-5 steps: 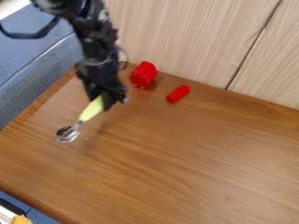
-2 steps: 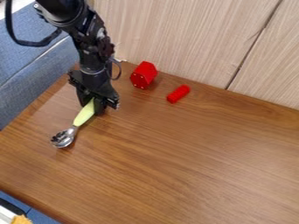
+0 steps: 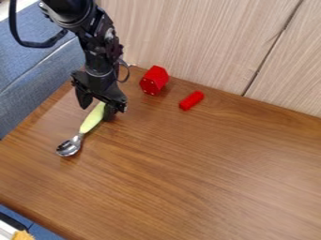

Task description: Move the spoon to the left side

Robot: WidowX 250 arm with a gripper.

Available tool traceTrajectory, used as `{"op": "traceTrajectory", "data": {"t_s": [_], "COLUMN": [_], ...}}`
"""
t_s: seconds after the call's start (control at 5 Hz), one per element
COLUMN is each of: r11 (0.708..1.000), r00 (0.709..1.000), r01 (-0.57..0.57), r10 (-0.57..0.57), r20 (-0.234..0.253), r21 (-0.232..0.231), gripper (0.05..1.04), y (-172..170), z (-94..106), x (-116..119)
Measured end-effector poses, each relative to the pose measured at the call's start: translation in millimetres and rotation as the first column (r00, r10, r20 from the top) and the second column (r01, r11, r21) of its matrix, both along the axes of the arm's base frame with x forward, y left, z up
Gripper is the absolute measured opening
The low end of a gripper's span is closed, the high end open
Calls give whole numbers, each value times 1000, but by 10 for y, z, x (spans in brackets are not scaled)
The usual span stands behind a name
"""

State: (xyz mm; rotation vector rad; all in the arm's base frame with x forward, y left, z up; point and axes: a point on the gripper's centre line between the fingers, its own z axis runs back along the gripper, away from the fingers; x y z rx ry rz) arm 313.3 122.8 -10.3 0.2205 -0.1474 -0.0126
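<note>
Pale wood-grain panels (image 3: 194,42) are rising behind a brown wooden tabletop (image 3: 207,173); blue upholstery (image 3: 39,70) is bordering it at the view's left. A metal spoon with a pale yellow-green handle (image 3: 92,119) is lying toward the tabletop's left side, its bowl pointing to the view's lower left. Over the handle's upper end, a black gripper (image 3: 96,113) is hanging with its fingers spread; one is standing apart from the handle on the view's left, the other is sitting just beside it on the right, whether touching or not being unclear. A red hexagonal block (image 3: 154,80) and a small red bar (image 3: 191,101) are resting farther right, well apart from the spoon.

The spoon is seemingly lying where the task is wanting it, so clearing the gripper is probably what is remaining; a sideways retreat could be dragging or turning the smooth handle through the nearer finger, while closing early could be lifting the spoon again.
</note>
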Motion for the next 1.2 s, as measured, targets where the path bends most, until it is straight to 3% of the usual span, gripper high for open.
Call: {"op": "traceTrajectory", "data": {"t_s": [0.2, 0.4, 0.6, 0.8, 1.2], "r11": [1000, 1000, 1000, 1000, 1000], "r00": [1000, 1000, 994, 987, 987], "r01": [0, 6, -10, 5, 2], "r10": [0, -6, 10, -3, 0], "r20": [-19, 1, 106, 160, 158], "r21": [-9, -2, 0, -12, -14], "gripper": [987, 993, 997, 999, 999], "y": [-73, -165, -219, -329, -329], "z": [7, 181, 545, 740, 741], "x": [-30, -4, 59, 130, 127]}}
